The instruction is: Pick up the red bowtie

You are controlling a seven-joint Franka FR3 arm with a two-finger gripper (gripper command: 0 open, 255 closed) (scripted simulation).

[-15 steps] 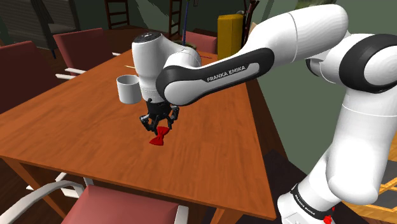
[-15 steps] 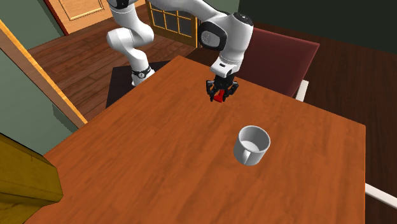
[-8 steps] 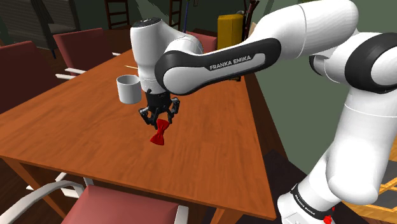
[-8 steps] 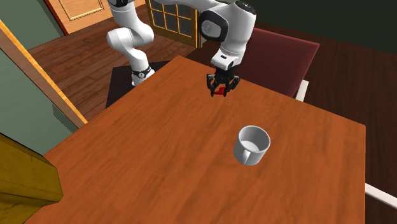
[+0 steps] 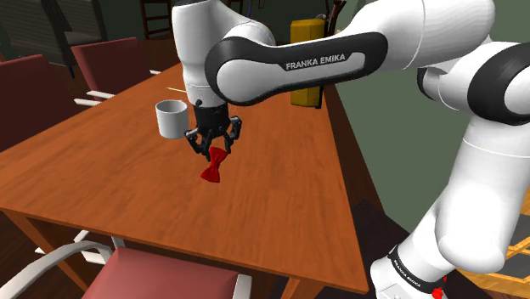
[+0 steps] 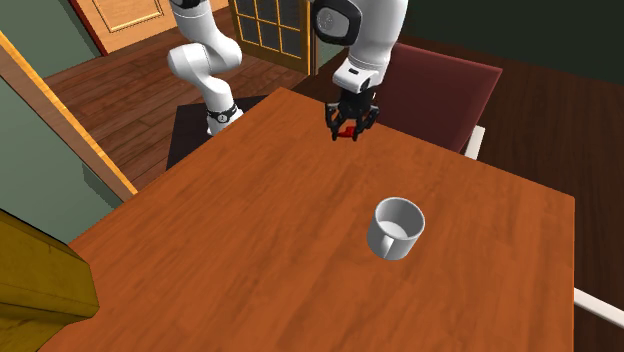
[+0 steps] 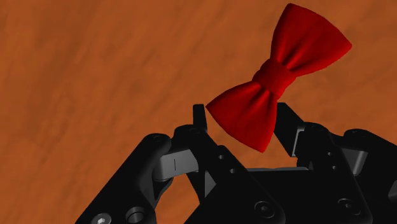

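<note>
The red bowtie (image 5: 213, 166) hangs above the wooden table (image 5: 110, 136), one wing clasped in my gripper (image 5: 216, 149), the other wing dangling below. In the wrist view the bowtie (image 7: 280, 79) has its near wing between the two black fingers (image 7: 199, 118), which press on it from both sides; the far wing sticks out past the fingertips. From the second exterior view the gripper (image 6: 349, 128) is lifted off the table (image 6: 250, 250) with a bit of red bowtie (image 6: 347, 130) showing between the fingers.
A white mug (image 5: 171, 118) stands on the table just to the shoulder view's left of the gripper; the same mug (image 6: 397, 228) is nearer the camera in the second exterior view. Dark red chairs (image 5: 170, 270) surround the table. A yellow object (image 5: 304, 42) stands at the table's far end.
The gripper has risen steadily with the bowtie held in it; the bowtie has left the tabletop and now hangs above it.
</note>
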